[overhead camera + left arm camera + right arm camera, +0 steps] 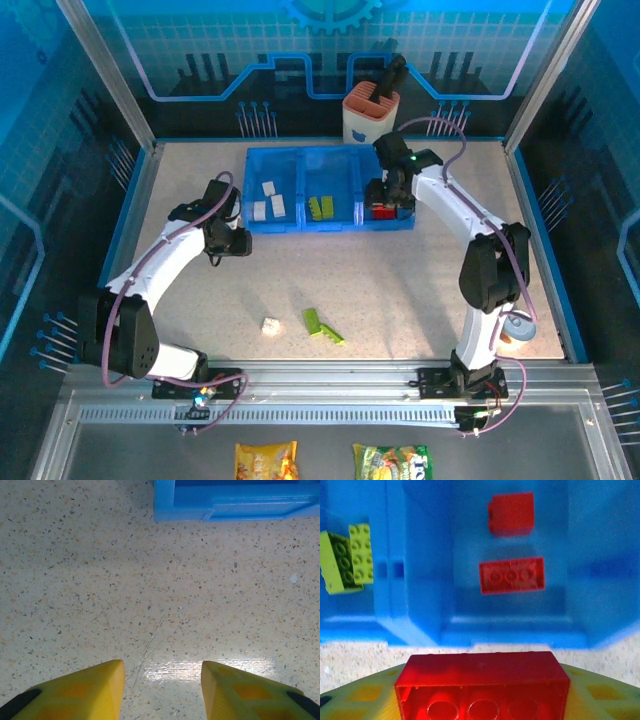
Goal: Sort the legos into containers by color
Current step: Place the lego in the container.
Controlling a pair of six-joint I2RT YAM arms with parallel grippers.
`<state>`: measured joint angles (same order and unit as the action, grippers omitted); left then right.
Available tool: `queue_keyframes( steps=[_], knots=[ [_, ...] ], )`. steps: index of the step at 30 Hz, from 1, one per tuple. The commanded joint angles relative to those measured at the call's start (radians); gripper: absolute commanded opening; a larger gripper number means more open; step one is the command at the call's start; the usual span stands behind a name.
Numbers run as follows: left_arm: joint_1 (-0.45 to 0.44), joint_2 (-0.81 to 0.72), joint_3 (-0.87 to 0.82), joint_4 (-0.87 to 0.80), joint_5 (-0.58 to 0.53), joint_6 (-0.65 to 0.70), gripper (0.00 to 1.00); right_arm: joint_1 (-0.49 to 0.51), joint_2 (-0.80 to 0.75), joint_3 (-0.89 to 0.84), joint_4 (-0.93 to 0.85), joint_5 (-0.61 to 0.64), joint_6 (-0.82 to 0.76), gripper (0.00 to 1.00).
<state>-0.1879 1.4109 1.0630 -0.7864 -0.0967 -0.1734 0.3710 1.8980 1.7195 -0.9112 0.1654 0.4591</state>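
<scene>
Gripping a red brick [482, 680] between its fingers, right pincer [482, 702] is closed on it at the near wall of the tray [420, 580], right compartment. Two red bricks [511, 575] lie inside, lime bricks [360, 552] next door. Left pincer [162, 690] is parted and holds nothing, over bare worktop [100, 580] near the tray corner. White brick [270, 325] and lime pieces [313, 320] lie loose, well apart from both.

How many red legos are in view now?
3. Two red legos lie in the right compartment: one farther back, one nearer; the third lego is held in the right gripper. Others may be hidden beneath it.
</scene>
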Motion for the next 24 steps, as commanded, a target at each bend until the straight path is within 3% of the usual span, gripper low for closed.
queue_keyframes(
  steps=[1,24],
  knots=[
    [0.011,-0.009,-0.024,0.001,0.0,0.019,0.45,-0.034,0.08,0.081,-0.004,-0.033,-0.055,0.61],
    [0.005,-0.018,-0.037,0.035,0.006,0.032,0.46,-0.111,0.58,0.588,0.024,-0.01,-0.172,0.61]
  ],
)
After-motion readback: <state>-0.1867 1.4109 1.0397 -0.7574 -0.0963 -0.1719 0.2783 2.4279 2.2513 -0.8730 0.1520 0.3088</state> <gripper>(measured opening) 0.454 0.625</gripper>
